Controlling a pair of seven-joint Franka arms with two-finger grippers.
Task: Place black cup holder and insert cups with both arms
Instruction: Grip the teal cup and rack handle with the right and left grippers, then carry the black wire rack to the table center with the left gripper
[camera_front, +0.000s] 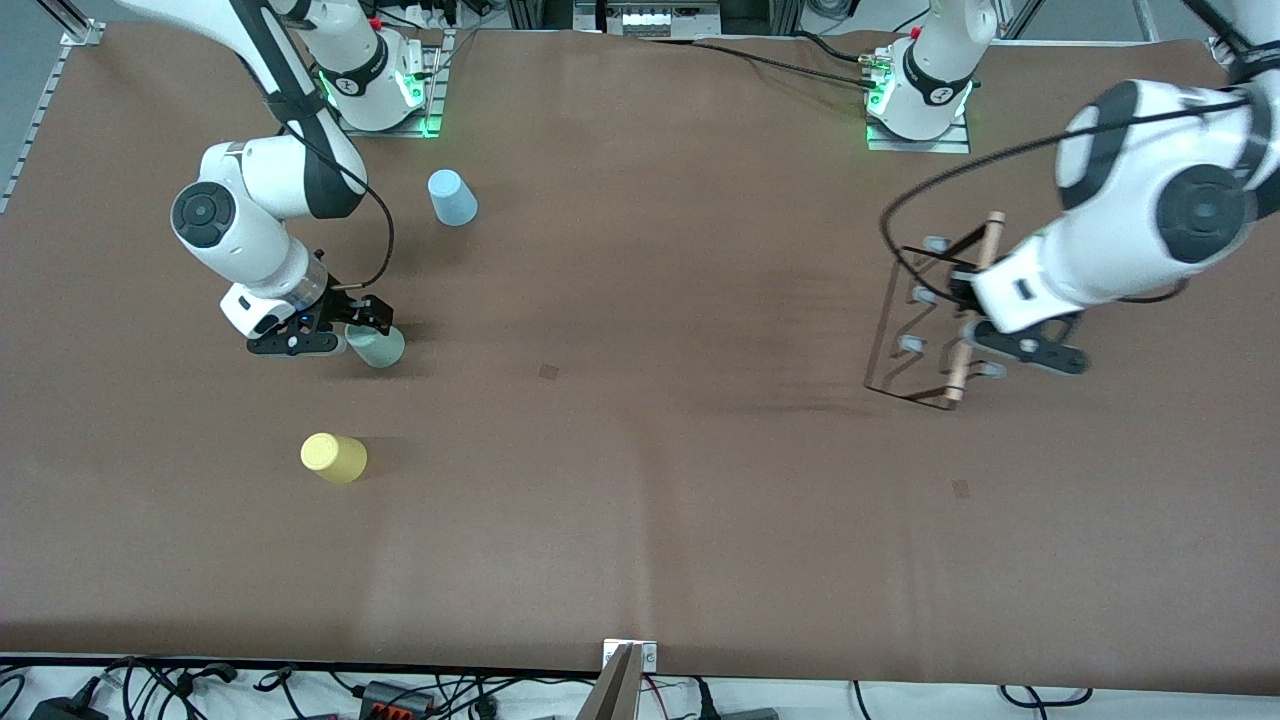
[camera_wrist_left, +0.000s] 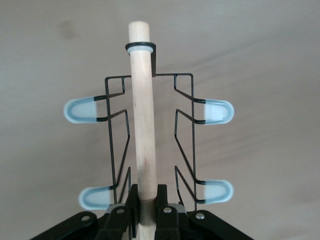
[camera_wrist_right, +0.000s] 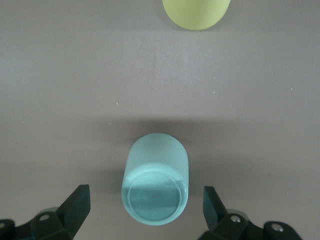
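At the right arm's end of the brown table (camera_front: 640, 500), the right gripper (camera_wrist_right: 145, 207) hovers wide open, empty, astride the upside-down mint green plastic cup (camera_wrist_right: 156, 186); it should descend centred before closing. The left gripper (camera_wrist_left: 146, 212) clamps the black wire cup holder (camera_wrist_left: 150, 130) by its wooden rod and should set it level.

The left gripper (camera_front: 985, 325) gripped the wooden rod of the black rack (camera_front: 935, 320) at three o'clock. At nine o'clock, the right gripper (camera_front: 352, 325) hung over the green cup (camera_front: 378, 346), with the blue cup (camera_front: 452, 197) at eleven and the yellow cup (camera_front: 334, 458) at eight.
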